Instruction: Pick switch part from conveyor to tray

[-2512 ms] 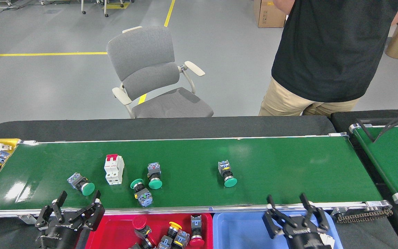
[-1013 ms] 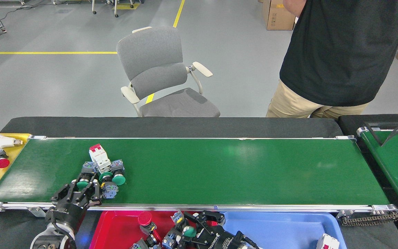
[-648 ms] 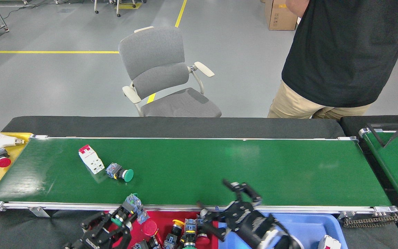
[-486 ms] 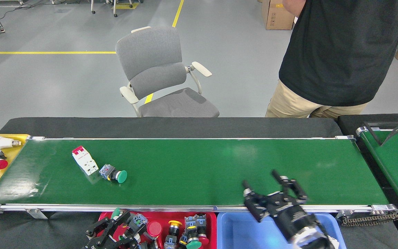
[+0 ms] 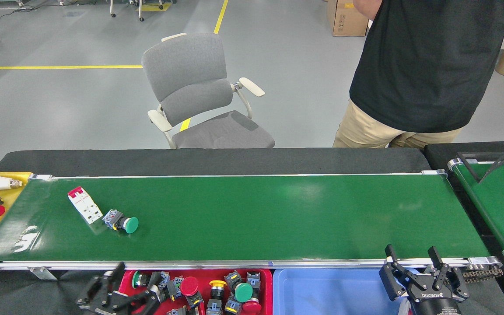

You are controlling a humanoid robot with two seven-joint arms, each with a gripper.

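White "ROBOTIQ" lettering — barely legible — marks the right pincer [image 5: 414, 259].

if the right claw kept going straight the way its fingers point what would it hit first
The right claw points up and away over the near rail of the conveyor. That stretch of belt is bare, so it would likely meet only the belt, though depth is unclear.

Green-capped switch part [image 5: 120, 222] lies on its side on the conveyor [image 5: 252, 218], left portion. Red tray [image 5: 126, 284] below the near rail holds several switch parts.
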